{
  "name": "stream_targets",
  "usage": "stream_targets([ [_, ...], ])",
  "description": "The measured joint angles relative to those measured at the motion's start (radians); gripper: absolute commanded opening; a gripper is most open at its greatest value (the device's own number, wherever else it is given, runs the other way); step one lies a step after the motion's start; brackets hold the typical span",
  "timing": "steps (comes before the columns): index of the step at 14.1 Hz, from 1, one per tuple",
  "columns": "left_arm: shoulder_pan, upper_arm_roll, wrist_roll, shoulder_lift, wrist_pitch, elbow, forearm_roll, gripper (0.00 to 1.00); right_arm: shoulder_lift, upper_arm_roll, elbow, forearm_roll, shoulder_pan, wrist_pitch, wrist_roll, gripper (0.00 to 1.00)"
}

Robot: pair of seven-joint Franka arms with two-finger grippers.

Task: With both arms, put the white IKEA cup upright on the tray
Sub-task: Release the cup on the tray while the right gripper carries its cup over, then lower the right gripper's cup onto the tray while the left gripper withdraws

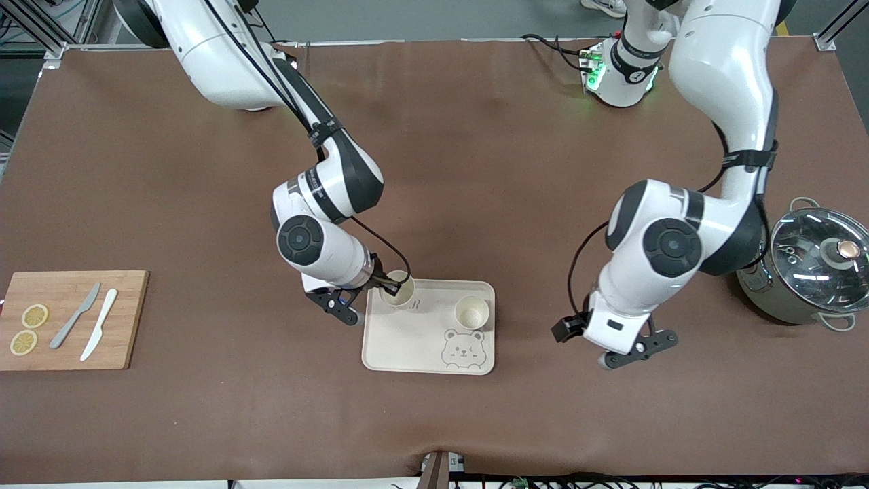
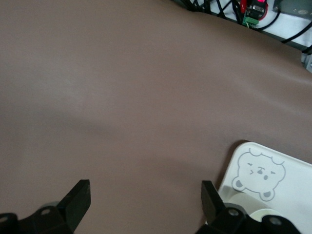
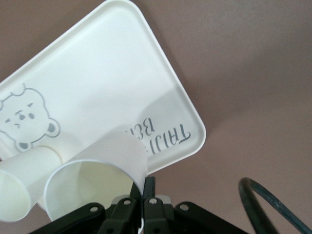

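Observation:
The cream tray (image 1: 407, 339) with a bear face lies on the brown table, near the front camera. A white cup (image 1: 471, 312) stands upright on it. My right gripper (image 1: 388, 284) is shut on the rim of a second white cup (image 1: 400, 288), held upright at the tray's corner toward the right arm's end. In the right wrist view the fingers (image 3: 149, 187) pinch the cup's wall (image 3: 107, 156) over the tray (image 3: 107, 73), beside the other cup (image 3: 24, 175). My left gripper (image 1: 635, 350) is open and empty over bare table beside the tray (image 2: 292, 185), as the left wrist view (image 2: 145, 195) shows.
A wooden cutting board (image 1: 129, 319) with two knives and two lemon slices lies at the right arm's end. A steel pot with a glass lid (image 1: 811, 261) stands at the left arm's end. Cables run along the table's front edge (image 2: 253, 12).

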Motion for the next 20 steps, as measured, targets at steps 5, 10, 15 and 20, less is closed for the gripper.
stream_targets([
  [5, 0.075, 0.001, 0.135, -0.071, -0.095, -0.002, 0.0, 1.0, 0.046, -0.013, -0.027, -0.057, -0.003, 0.096, 0.001, 0.0],
  [10, 0.172, 0.001, 0.314, -0.131, -0.198, -0.002, 0.0, 1.0, 0.06, -0.014, -0.03, -0.058, -0.002, 0.097, 0.001, 0.28],
  [15, 0.207, 0.001, 0.331, -0.205, -0.305, -0.002, 0.0, 1.0, 0.065, -0.017, -0.032, -0.059, -0.008, 0.097, 0.0, 1.0],
  [20, 0.212, -0.002, 0.331, -0.283, -0.438, -0.003, 0.0, 1.0, 0.043, -0.018, 0.03, -0.075, -0.005, -0.049, 0.0, 1.0],
])
